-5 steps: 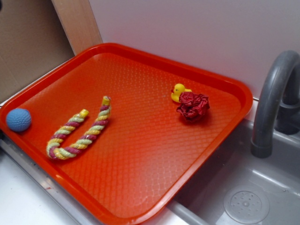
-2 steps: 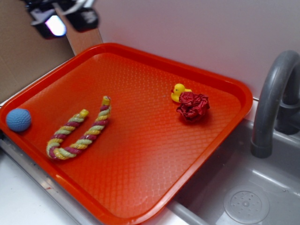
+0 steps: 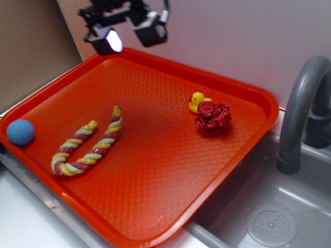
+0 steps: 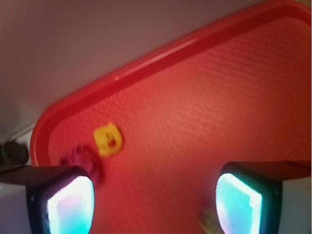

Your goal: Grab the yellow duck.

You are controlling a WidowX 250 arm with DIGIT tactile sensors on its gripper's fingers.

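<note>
Since a moment ago, the gripper (image 3: 126, 35) has swung rightward along the frame's top, fingers spread apart and empty over the orange tray's (image 3: 243, 85) far rim. Right of centre, the yellow duck (image 3: 196, 101) sits touching the red wrinkly ball (image 3: 213, 117).

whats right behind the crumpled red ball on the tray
The yellow duck sits just behind the dark red wrinkly ball, close against it on the orange tray. The ball covers the duck's lower near side, so actual contact cannot be confirmed.
</note>
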